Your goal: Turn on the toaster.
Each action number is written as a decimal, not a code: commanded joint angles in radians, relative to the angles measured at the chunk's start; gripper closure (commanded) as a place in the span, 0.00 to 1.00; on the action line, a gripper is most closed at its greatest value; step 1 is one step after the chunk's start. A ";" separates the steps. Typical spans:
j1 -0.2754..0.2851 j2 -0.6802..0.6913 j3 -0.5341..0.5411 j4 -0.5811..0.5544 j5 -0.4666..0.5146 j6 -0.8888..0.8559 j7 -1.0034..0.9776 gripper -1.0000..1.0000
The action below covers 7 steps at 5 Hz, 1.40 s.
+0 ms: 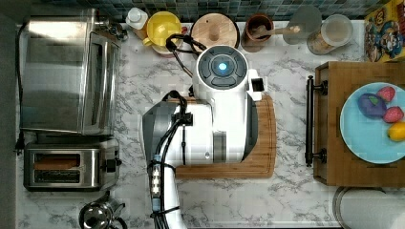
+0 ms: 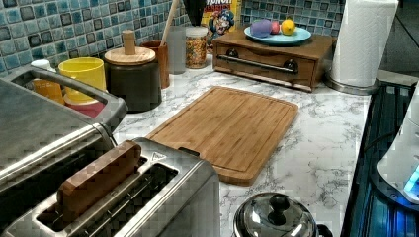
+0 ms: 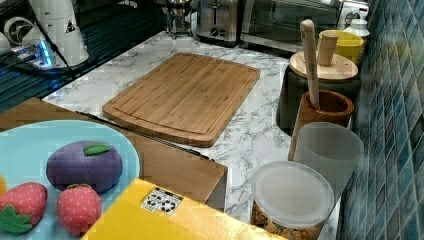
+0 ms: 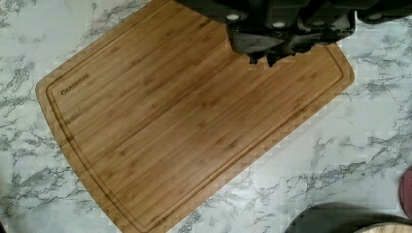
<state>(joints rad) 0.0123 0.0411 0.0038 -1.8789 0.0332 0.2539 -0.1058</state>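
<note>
The toaster (image 1: 67, 168) is a small steel box at the top view's lower left, with two dark slots and a black lever (image 1: 113, 165) on its right end. A brown slice stands in one slot (image 2: 99, 177). In the right view the toaster (image 3: 216, 19) sits far back on the counter. My white arm (image 1: 222, 109) hangs over the bamboo cutting board (image 4: 184, 121), well to the right of the toaster in the top view. In the wrist view my gripper (image 4: 263, 60) is above the board, its black fingertips close together with nothing between them.
A large steel toaster oven (image 1: 67, 71) stands directly behind the toaster, and a small shiny pot (image 1: 98, 214) in front of it. Jars and a yellow cup (image 1: 163, 26) line the tiled wall. A wooden drawer box (image 1: 329, 143) carries a blue plate of toy fruit.
</note>
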 commanded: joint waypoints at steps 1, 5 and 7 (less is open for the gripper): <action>0.009 0.025 0.020 0.028 0.023 0.002 -0.035 1.00; 0.130 -0.048 0.149 -0.099 0.037 0.194 -0.111 1.00; 0.129 -0.081 0.222 -0.177 0.092 0.209 -0.165 1.00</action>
<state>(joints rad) 0.1046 0.0677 0.2069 -2.0098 0.0898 0.4534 -0.2188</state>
